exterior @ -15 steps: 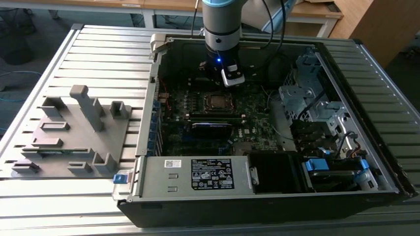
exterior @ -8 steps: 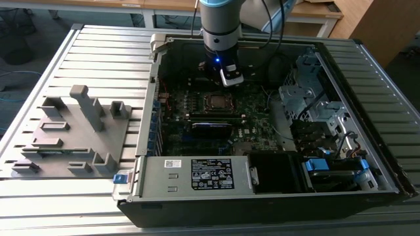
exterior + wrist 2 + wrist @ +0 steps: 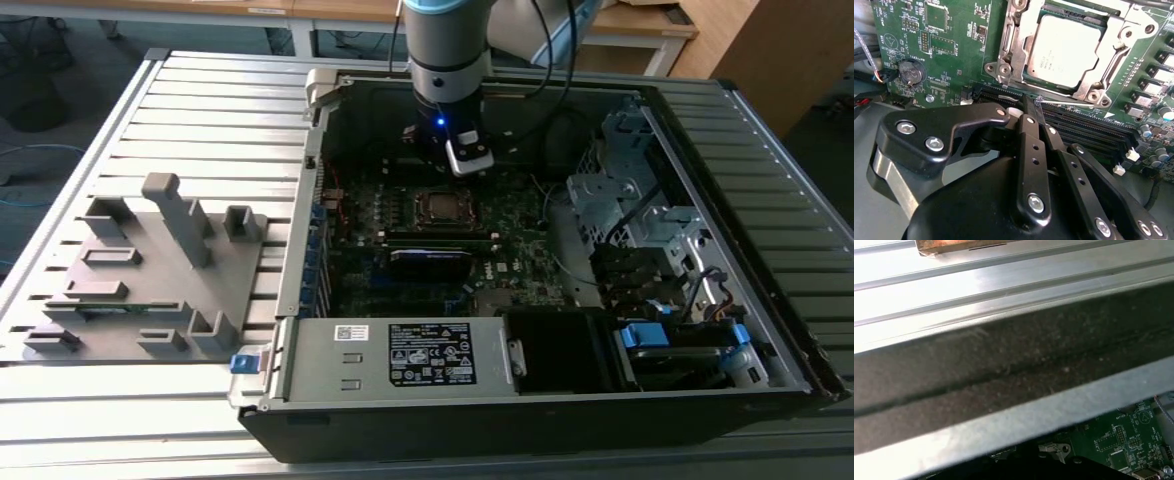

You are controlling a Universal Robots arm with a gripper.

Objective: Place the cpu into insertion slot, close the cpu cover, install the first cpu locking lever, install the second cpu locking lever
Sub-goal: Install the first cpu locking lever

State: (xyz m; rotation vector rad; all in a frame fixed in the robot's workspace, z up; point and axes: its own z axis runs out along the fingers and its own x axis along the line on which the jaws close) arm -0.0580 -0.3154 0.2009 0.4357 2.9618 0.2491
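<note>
The cpu (image 3: 1064,52) lies flat in its socket on the green motherboard, seen from the exterior view as a dark square (image 3: 441,205). The silvery cpu cover (image 3: 1013,37) is folded down around it, its window framing the chip. A thin wire locking lever (image 3: 1074,104) runs along the socket's edge closest to my fingers. My gripper (image 3: 1035,106) is shut, with the black fingertips pressed together at that lever's end; whether they touch it I cannot tell. In the exterior view the gripper (image 3: 467,165) hangs inside the open case just behind the socket.
The open computer case (image 3: 747,120) has a drive cage at the exterior view's right and a white-labelled power box (image 3: 400,355) in front. A grey fixture plate (image 3: 147,270) lies on the slatted table at the left. Memory slots (image 3: 1089,130) run beside the socket. The case wall (image 3: 1004,370) is close.
</note>
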